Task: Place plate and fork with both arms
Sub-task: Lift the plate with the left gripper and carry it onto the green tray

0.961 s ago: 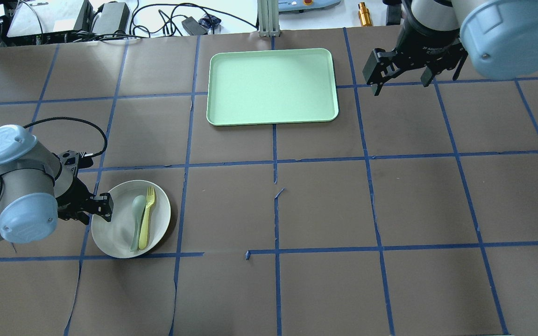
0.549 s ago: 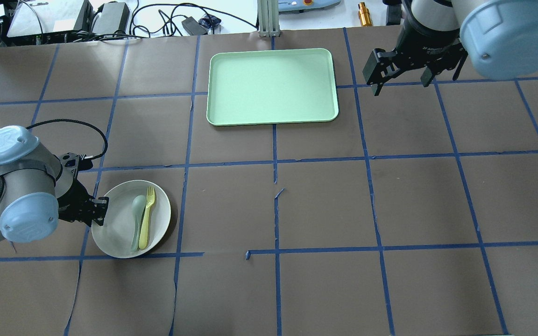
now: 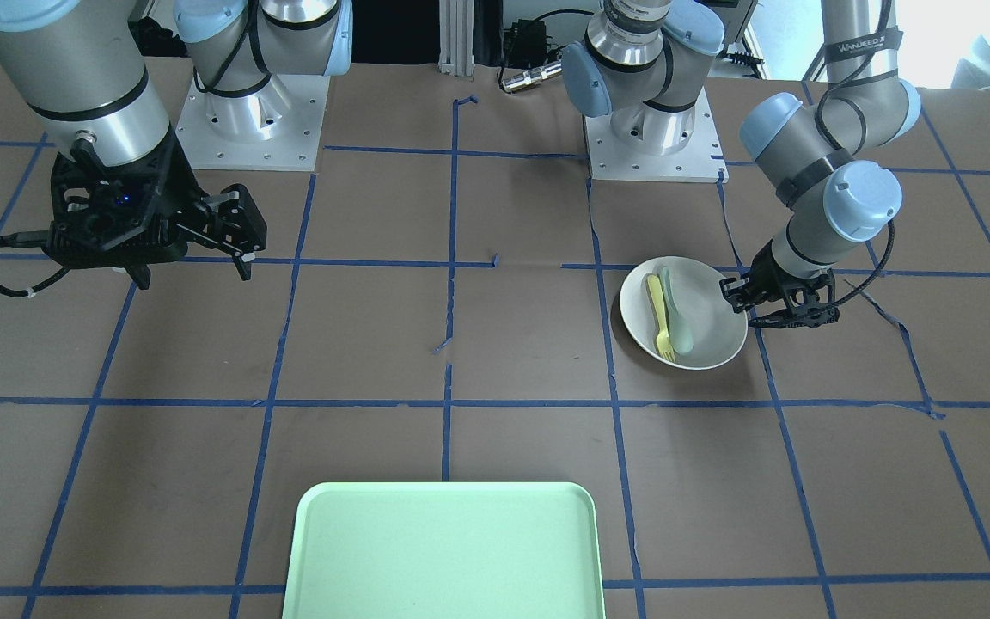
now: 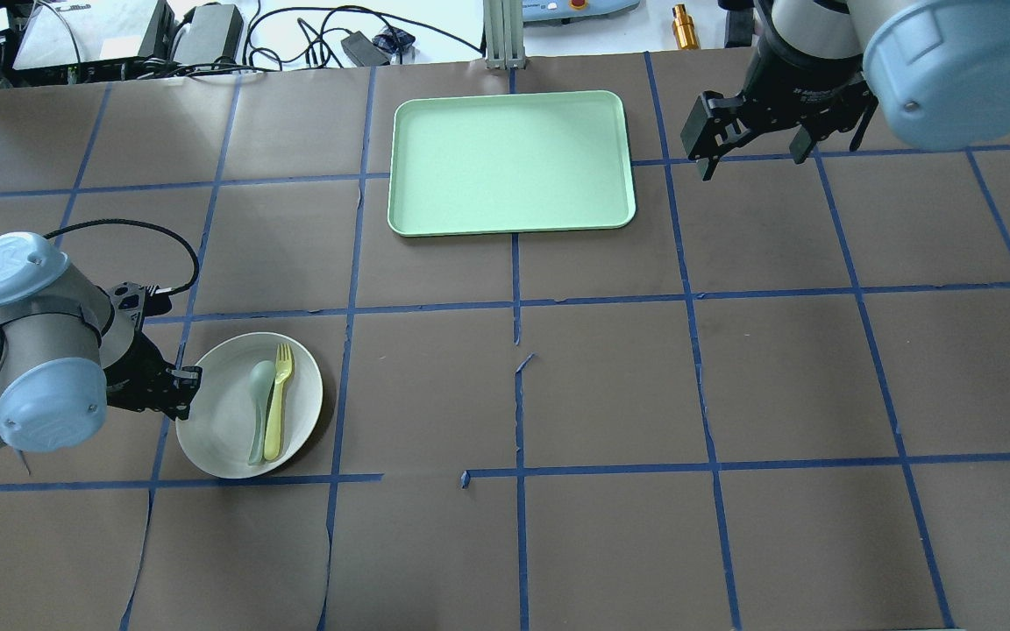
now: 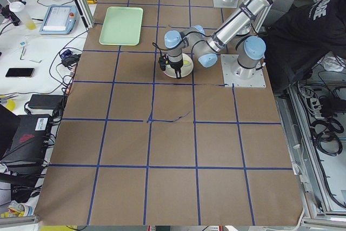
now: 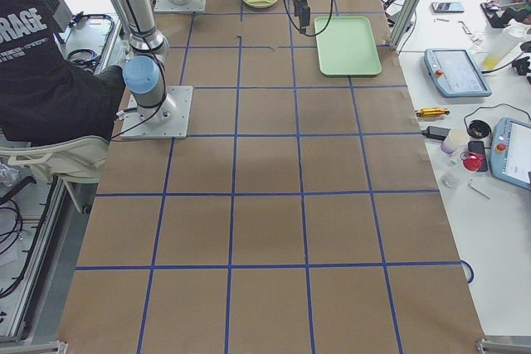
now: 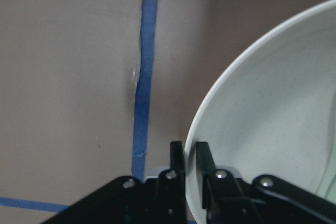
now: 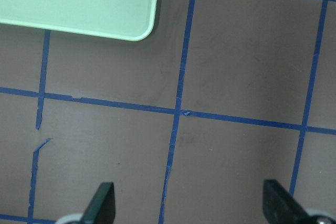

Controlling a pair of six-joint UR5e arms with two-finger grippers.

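The plate (image 4: pixel 217 431) holds fork (image 4: pixel 277 403) and spoon (image 4: pixel 257 414); left gripper (image 4: pixel 189 379) pinches its rim, right gripper (image 4: pixel 755 147) gapes beside tray (image 4: pixel 509 162)

This is a robotics lab. The left arm (image 3: pixel 830 185) and right arm (image 3: pixel 82 77) are bolted through steel base plates (image 3: pixel 694 163) onto a table (image 6: pixel 265 205) papered brown and gridded with blue tape (image 4: pixel 777 294). Beside the table, a white bench (image 6: pixel 489 230) carries teach pendants (image 6: pixel 452 72), and power bricks (image 4: pixel 207 31) and tangled cables (image 4: pixel 312 35) lie past its far edge. An operator (image 6: pixel 41 64) sits at its robot-side edge.
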